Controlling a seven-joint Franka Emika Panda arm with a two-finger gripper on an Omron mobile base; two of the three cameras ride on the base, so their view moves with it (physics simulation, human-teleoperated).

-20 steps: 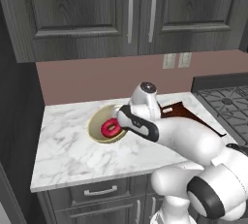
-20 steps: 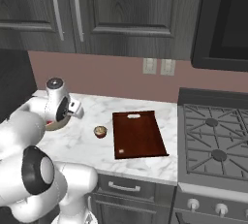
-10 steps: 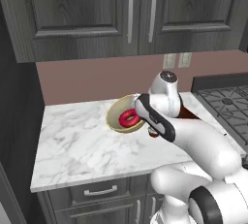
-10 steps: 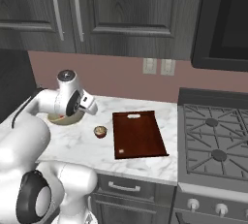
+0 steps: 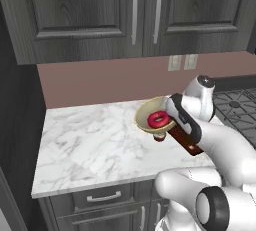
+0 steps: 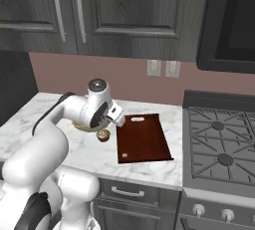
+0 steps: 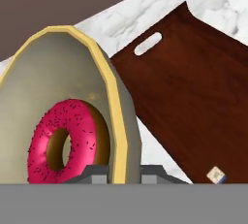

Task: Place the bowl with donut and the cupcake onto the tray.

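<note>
The end effector (image 7: 123, 172) is clenched on the rim of the bowl (image 5: 150, 117), which it holds lifted clear of the counter (image 5: 95, 145), with the donut (image 5: 158, 119) resting inside it. In the hand view the bowl's thick yellow rim (image 7: 114, 116) runs straight down between the two finger tips, so the grasp looks firm, and the pink-iced donut (image 7: 62, 140) sits against the bowl's inner wall. In the right base view the bowl (image 6: 80, 126) hangs over the counter just beside the tray's left edge, not yet over the board.

The tray (image 6: 143, 138) lies flat toward the counter's right end, next to the stove, its slot handle at the back. Its surface carries nothing but a small pale speck near its front-left corner. The cupcake (image 6: 103, 135) stands on the counter (image 6: 94, 157) just left of the tray's left edge, directly below the carried bowl (image 5: 160, 137).

As I judge it, the task is well over half done: the bowl is picked up and in transit, but it must be carried over the tray and set down, and the cupcake remains untouched
</note>
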